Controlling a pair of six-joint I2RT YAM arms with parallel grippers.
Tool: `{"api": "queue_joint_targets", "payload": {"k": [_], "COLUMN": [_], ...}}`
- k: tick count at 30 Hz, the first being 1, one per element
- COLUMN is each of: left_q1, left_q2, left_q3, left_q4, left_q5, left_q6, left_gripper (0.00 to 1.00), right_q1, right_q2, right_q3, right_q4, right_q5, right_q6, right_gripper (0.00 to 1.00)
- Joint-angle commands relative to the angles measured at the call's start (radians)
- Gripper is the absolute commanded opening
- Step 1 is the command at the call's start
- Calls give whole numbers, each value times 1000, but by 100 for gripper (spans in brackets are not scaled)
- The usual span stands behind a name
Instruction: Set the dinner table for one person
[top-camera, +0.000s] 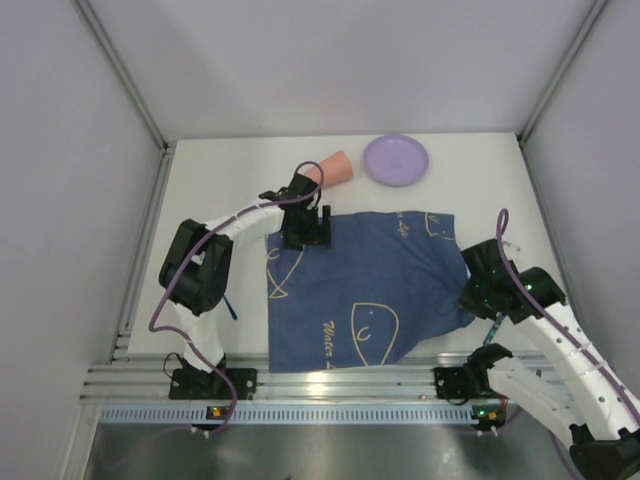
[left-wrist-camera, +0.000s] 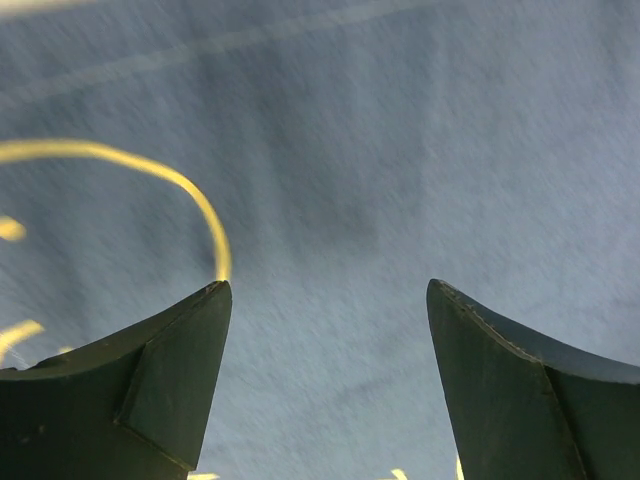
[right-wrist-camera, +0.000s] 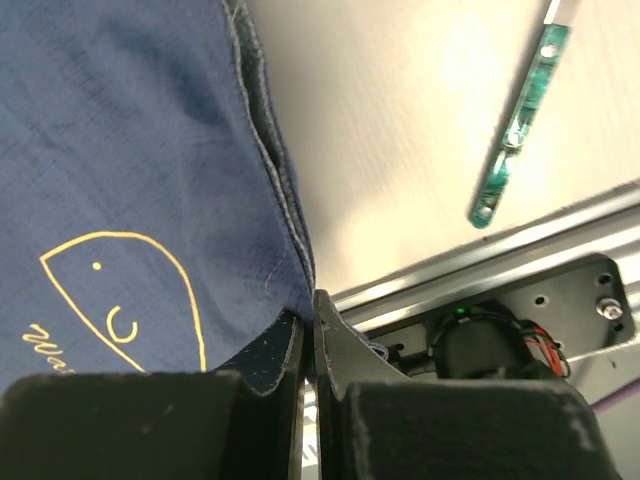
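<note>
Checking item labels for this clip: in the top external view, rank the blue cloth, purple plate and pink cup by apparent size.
1. blue cloth, by far the largest.
2. purple plate.
3. pink cup, clearly smaller than the plate, though one end is partly hidden.

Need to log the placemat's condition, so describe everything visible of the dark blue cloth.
The dark blue cloth looks like thin woven fabric, printed with cream-yellow outline fish and script lettering. It lies spread on the white table, slightly skewed and mostly flat, with its right edge rumpled. The right fingers are pinched shut on the hem at that right edge. The left fingers stand open over its far left corner; whether they touch it cannot be told.
</note>
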Motion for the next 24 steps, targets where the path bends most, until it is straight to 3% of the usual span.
{"api": "queue_joint_targets", "payload": {"k": [1, 5, 7, 8, 9, 10, 16, 18, 19, 24], "left_q1": [27, 33, 33, 33, 33, 35, 27, 23, 23, 26], "left_q2": [49, 109, 142, 146, 145, 123, -65, -146, -171, -272], "left_q3": [72, 140, 199, 216, 230, 243, 223, 172, 151, 45], "left_q4": [-40, -58, -99, -110, -118, -121, -130, -126, -123, -89], "left_q5": [-50, -48, -56, -61, -59, -58, -67, -81, -81, -166], "left_q6": [92, 135, 155, 158, 160, 155, 100, 88, 83, 102], "left_gripper": [84, 83, 82, 81, 80, 80, 85, 90, 98, 98], "right_q1": [8, 5, 4, 4, 5, 4, 4, 4, 4, 4], "right_q2": [-28, -45, -25, -15, 5, 13, 32, 48, 56, 175], "right_q3": [34, 28, 33, 43, 54, 69, 243, 295, 306, 301], "right_q4": [-213, -223, -225, -226, -230, -239, -242, -173, -136, 108], "right_q5": [117, 125, 121, 117, 119, 122, 156, 110, 54, -116], "right_q6": [50, 64, 58, 47, 48, 42, -5, -54, -77, -178], "right_gripper": [0, 1, 30, 50, 90, 100, 100, 100, 100, 100]}}
